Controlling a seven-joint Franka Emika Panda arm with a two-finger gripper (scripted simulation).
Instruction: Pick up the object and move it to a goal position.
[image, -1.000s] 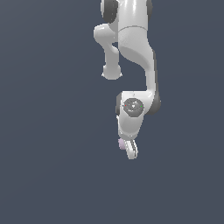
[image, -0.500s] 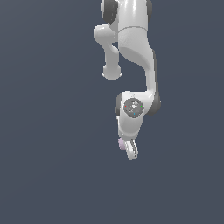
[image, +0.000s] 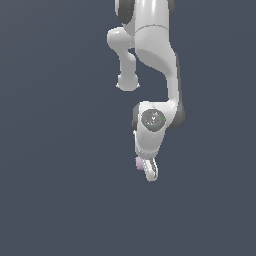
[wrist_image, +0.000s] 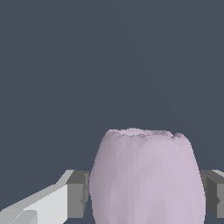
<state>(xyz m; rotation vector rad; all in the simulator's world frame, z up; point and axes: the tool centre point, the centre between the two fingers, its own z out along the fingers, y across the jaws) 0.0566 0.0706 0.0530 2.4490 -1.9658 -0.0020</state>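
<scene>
The object (wrist_image: 146, 177) is a pale lilac-pink lumpy blob. In the wrist view it fills the space between my two grey finger pads (wrist_image: 78, 194), which press on both its sides. In the exterior view only a small pink edge of the object (image: 138, 162) shows beside the white gripper (image: 148, 170), at the low end of the arm. My gripper is shut on the object.
The white arm (image: 155, 60) reaches down from the top of the exterior view. A plain dark grey-blue surface (image: 60, 190) lies all around it.
The gripper with the object has stayed in about the same place in the exterior view. The grip has not changed.
</scene>
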